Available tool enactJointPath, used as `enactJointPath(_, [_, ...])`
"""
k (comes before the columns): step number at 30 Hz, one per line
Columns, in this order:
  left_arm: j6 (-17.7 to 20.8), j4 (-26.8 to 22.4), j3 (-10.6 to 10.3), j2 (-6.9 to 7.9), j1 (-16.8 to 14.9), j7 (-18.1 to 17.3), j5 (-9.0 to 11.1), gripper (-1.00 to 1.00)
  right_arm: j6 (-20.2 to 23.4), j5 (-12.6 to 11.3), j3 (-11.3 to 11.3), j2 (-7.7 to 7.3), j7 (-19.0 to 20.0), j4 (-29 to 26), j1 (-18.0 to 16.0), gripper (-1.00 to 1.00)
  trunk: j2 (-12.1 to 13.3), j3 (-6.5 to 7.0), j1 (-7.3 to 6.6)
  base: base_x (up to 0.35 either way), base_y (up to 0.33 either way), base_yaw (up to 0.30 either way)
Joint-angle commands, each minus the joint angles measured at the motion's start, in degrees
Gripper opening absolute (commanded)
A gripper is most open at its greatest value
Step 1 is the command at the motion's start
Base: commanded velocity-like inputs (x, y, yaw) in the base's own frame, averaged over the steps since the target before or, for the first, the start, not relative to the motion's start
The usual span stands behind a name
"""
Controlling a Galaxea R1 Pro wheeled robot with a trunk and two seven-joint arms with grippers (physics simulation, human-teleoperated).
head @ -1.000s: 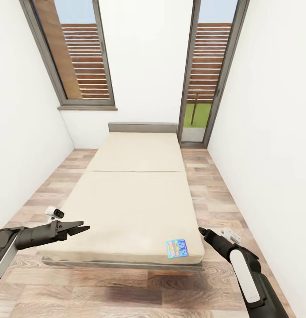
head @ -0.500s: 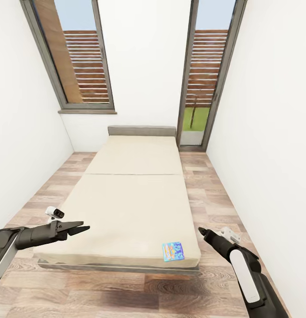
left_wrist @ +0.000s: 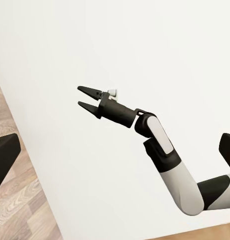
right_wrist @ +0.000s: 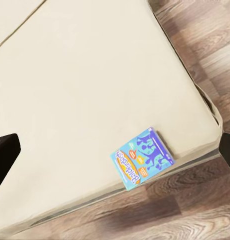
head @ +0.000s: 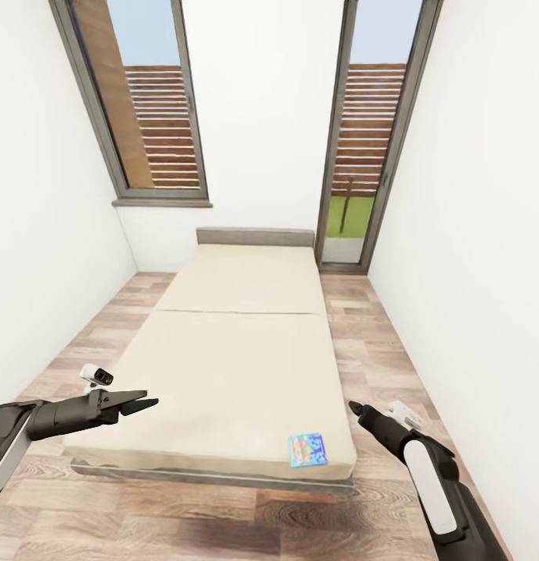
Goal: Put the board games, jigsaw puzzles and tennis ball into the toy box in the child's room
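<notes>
on the bed (head: 238, 366) lies a board game (head: 309, 449); both grippers (head: 149, 403) (head: 353, 406) gape, empty.

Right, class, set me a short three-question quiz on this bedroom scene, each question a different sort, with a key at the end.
1. True or false: the small flat blue-and-orange board game box lies at the headboard end of the long beige bed.
2. Multiple choice: the board game box is nearer which gripper? A) the left gripper B) the right gripper
3. Fill in: in the left wrist view, the right gripper's two fingers stand ____ with nothing between them.

Key
1. False: it lies near the foot-end corner, on the robot's right side.
2. B
3. apart
</notes>
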Motion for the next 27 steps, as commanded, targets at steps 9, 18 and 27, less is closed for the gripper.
enactJointPath(9, [0.61,0.00,-0.03,0.01,-0.05,-0.18,0.00,1.00,0.16,-0.51,1.46,0.05,-0.55,-0.05,-0.05,1.00,-0.11,0.73,0.04,0.000,0.000,0.072])
enactJointPath(18, [0.61,-0.01,-0.03,0.01,-0.05,-0.18,0.00,1.00,0.15,-0.48,1.65,0.07,-0.57,0.00,-0.05,1.00,-0.11,1.57,0.04,0.000,0.000,0.076])
enactJointPath(27, [0.61,-0.01,-0.03,-0.05,-0.03,-0.18,0.00,1.00,0.15,-0.48,1.66,0.03,-0.57,0.00,-0.05,1.00,-0.11,2.42,0.04,0.000,-0.047,0.079])
